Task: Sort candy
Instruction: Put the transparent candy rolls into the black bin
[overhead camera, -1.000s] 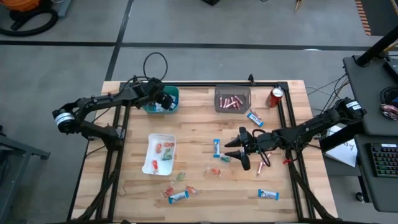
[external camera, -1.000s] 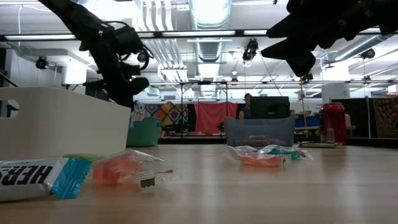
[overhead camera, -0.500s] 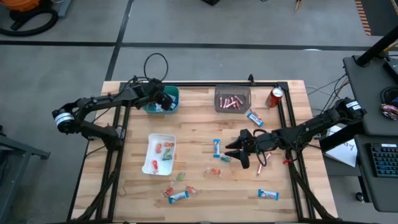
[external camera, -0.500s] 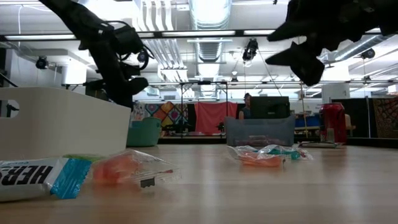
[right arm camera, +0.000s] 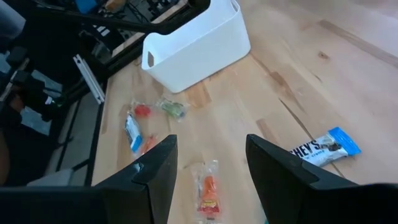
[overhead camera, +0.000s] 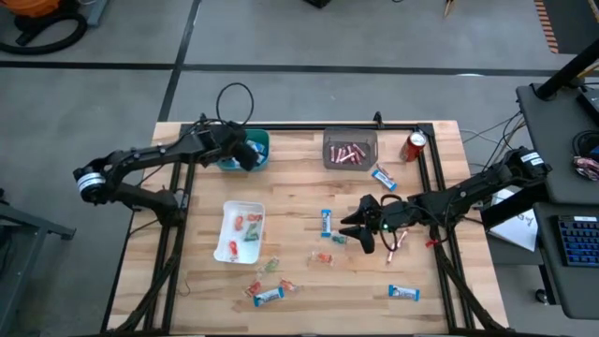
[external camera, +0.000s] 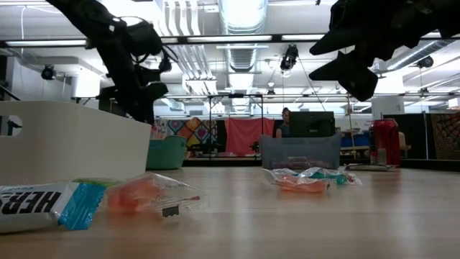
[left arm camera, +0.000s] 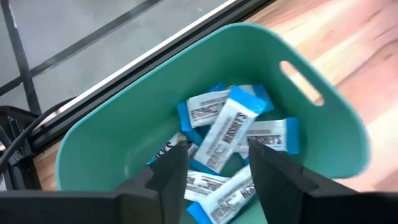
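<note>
Left wrist view: blue-and-white mini bars (left arm camera: 227, 134) heaped in teal bin (left arm camera: 323, 118), wrappers printed in dark letters, one lying askew on top. Left gripper (left arm camera: 214, 171) just above that heap, fingers apart, nothing between them. Same bin (overhead camera: 255, 150) at table's far left in high view, left gripper (overhead camera: 245, 154) at its rim. Slim pink sticks (overhead camera: 348, 153) in grey tray (overhead camera: 350, 149); small red and green pieces (overhead camera: 247, 227) in white bin (overhead camera: 239, 231). Loose on wood (overhead camera: 299, 197): blue bars (overhead camera: 326, 222) (overhead camera: 383, 178) mid-table, near the can and along the near edge (overhead camera: 403, 293), plus orange and green pieces (overhead camera: 321, 256). Right gripper (overhead camera: 365, 227) mid-table over loose sweets, fingers spread, empty. Red can (overhead camera: 415, 145) at far right corner.

Against a second ago: left fingers then pinched together over teal bin, now parted; right gripper barely shifted, spread as before.
</note>
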`<state>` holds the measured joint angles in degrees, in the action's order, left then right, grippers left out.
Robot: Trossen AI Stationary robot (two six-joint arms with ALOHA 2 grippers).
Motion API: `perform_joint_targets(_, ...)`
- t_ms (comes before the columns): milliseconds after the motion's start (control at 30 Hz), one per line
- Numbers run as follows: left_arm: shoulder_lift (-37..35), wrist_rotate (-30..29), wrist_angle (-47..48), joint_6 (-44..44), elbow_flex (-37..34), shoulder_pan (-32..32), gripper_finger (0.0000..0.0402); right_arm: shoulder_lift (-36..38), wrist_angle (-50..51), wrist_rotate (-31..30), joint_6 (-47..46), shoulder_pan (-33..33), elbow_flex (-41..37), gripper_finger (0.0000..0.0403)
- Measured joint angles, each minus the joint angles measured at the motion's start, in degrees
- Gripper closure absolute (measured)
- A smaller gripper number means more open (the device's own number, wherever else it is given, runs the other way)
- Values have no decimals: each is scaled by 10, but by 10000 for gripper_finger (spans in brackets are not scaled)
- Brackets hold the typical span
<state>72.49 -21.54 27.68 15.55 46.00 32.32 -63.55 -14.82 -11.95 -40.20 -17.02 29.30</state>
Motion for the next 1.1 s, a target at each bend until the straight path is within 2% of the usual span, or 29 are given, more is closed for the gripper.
perform_joint_targets(200, -56, 0, 8, 3, 0, -49, 225, 0, 80, 4, -41, 0, 26, 221)
perform_joint_targets(300, -89, -2, -3, 17, 0, -101, 224, 0, 146, 4, -67, 0, 47, 220)
perform_joint_targets(467, -123, -32, -79, 30, -11, -215, 228, 0, 228, 4, -96, 0, 78, 220)
perform_joint_targets(600, -122, -76, -118, 30, -12, -306, 231, 0, 285, 7, -129, 0, 97, 220)
perform_joint_targets(767, -106, -157, -143, 30, -12, -394, 231, 0, 384, 47, -204, 0, 108, 221)
perform_joint_targets(900, -93, -181, -149, 30, -12, -429, 231, 0, 463, 89, -266, 0, 108, 226)
perform_joint_targets(1100, -78, -183, -150, 30, -12, -434, 231, 0, 546, 169, -312, 0, 108, 229)
